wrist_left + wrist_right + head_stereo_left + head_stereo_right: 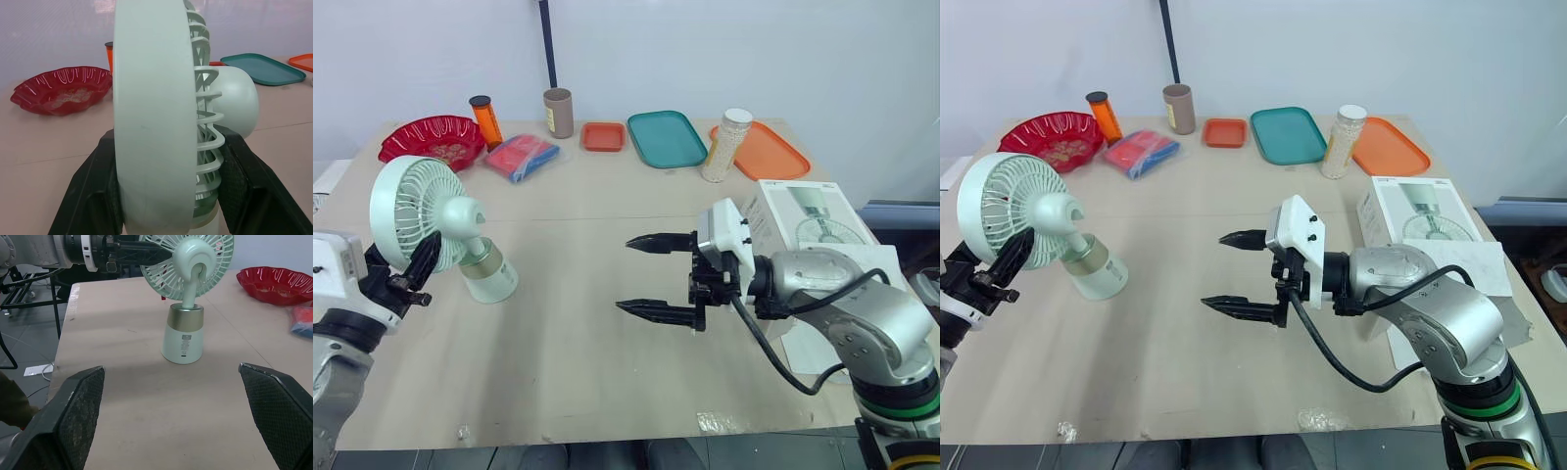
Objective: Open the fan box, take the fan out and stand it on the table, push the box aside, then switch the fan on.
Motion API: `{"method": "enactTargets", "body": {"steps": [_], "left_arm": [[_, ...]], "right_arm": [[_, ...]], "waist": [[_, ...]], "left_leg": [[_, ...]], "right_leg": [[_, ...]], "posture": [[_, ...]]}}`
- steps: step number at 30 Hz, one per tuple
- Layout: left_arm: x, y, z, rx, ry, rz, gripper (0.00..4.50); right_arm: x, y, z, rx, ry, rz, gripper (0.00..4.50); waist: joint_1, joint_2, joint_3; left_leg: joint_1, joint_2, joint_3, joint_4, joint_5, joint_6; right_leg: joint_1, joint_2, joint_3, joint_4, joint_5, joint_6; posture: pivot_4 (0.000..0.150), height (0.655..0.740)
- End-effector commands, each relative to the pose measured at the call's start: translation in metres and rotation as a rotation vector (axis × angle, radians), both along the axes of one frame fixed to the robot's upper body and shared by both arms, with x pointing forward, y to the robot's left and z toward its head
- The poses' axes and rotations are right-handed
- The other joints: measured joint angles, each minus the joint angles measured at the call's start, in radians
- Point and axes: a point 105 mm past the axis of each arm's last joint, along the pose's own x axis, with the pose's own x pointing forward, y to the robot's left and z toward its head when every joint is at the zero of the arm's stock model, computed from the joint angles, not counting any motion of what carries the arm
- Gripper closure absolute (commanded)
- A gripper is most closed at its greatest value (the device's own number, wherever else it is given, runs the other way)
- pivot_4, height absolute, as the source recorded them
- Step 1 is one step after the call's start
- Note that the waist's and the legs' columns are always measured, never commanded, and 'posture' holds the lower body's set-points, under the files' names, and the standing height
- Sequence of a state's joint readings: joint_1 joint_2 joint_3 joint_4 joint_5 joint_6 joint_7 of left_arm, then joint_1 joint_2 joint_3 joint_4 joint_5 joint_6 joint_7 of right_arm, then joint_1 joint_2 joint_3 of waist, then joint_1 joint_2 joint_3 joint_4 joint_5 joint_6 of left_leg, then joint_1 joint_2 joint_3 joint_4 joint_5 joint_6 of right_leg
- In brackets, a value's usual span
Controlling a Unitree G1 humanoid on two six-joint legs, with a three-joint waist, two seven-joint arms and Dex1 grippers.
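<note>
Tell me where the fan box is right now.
In the head views the fan box lies on the table's right side, just right of the right gripper, nearer the robot than the orange tray.

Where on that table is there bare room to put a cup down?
The widest bare patch lies between the fan and the right pincer, running down to the near edge. A clear band crosses the middle, behind both. The far edge is crowded, red bowl through orange tray, and the fan box takes the right side.

Left jaws clamp the fan [1048,221]; right jaws gape.
</note>
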State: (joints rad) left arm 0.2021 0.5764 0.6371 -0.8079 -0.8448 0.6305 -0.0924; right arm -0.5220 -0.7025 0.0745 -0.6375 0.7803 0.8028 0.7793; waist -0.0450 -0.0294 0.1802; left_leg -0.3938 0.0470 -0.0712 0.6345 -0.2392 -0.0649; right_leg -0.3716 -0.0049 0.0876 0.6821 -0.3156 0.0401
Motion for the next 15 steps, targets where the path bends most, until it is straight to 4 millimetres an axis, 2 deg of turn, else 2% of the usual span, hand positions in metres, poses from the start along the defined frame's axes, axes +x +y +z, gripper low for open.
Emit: {"method": "enactTargets", "body": {"steps": [1, 9, 12, 15], "left_arm": [[-0.001, -0.005, 0.009, 0.026, -0.033, -0.011, 2.60], [0.004, -0.014, 0.013, 0.007, -0.050, -0.043, 2.60], [0.007, -0.025, 0.019, -0.015, -0.074, -0.077, 2.60], [0.008, -0.051, 0.028, -0.051, -0.105, -0.163, 2.60]], "right_arm": [[-0.002, 0.001, 0.011, 0.026, -0.041, 0.004, 0.00], [0.004, 0.002, 0.021, 0.066, -0.027, -0.020, 0.00], [0.005, 0.001, 0.021, 0.067, -0.022, -0.035, 0.00], [0.010, 0.002, 0.022, 0.056, -0.029, -0.074, 0.00]], "waist": [[0.000, 0.000, 0.000], [0.003, 0.000, 0.000], [0.007, 0.000, 0.000], [0.007, 0.000, 0.000]], "left_leg": [[0.000, 0.000, 0.000, 0.000, 0.000, 0.000], [0.000, 0.000, 0.000, 0.000, 0.000, 0.000], [-0.001, -0.001, -0.001, 0.000, 0.000, 0.000], [-0.001, -0.001, -0.001, 0.000, 0.000, 0.000]], "right_leg": [[0.000, 0.000, 0.000, 0.000, 0.000, 0.000], [0.000, 0.000, 0.000, 0.000, 0.000, 0.000], [0.000, -0.001, -0.001, 0.000, 0.000, 0.000], [0.000, -0.001, -0.001, 0.000, 0.000, 0.000]], "posture": [[0.150, 0.7400], [0.150, 0.7400], [0.150, 0.7400], [0.150, 0.7400]]}}
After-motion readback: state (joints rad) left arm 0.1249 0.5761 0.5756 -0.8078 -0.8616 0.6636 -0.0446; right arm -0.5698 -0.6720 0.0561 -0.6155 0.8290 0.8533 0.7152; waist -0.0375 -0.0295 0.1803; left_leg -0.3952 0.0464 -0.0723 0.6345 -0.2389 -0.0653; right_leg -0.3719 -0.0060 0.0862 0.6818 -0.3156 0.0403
